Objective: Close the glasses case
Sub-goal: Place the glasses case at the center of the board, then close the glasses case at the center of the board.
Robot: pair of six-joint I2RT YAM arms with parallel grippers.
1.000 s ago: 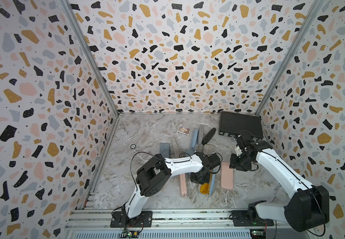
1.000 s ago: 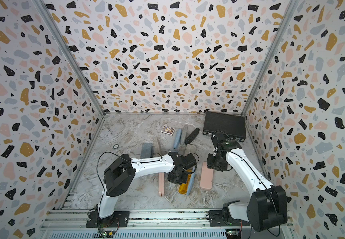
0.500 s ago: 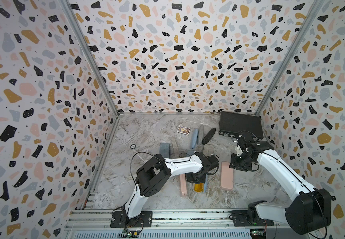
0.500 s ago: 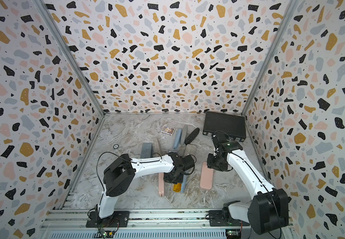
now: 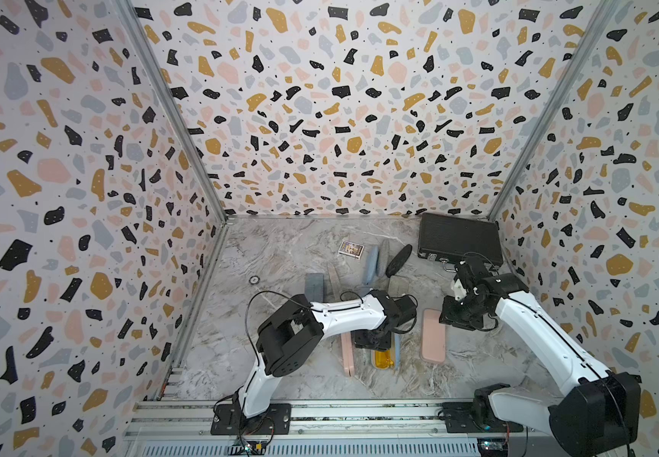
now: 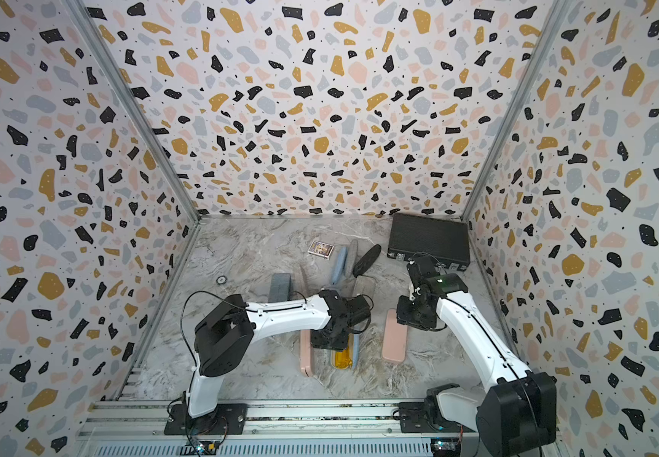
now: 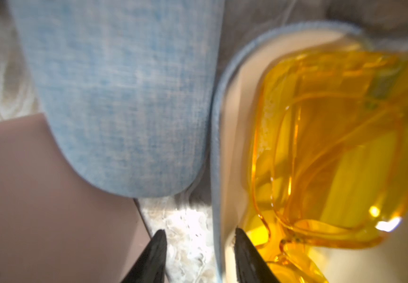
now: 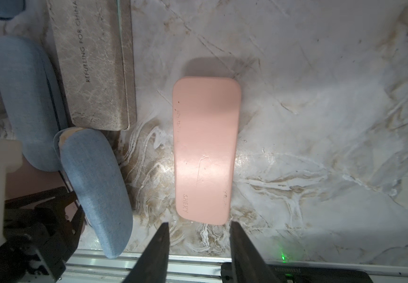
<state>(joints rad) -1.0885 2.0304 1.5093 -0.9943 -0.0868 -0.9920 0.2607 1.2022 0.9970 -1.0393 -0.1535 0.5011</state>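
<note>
The open blue case [image 7: 215,152] runs lengthwise straight ahead of the left gripper [image 7: 200,232], whose spread fingers straddle its rim without pinching. The right gripper [image 8: 199,224], spread and empty, hangs farther off, with a pink case [image 8: 206,152] ahead of its fingers.

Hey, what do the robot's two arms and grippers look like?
The left arm and right arm both have white link shells, black joint housings and thin black cables looping outside. The left gripper and right gripper each carry two dark, tapering pointed fingers.
</note>
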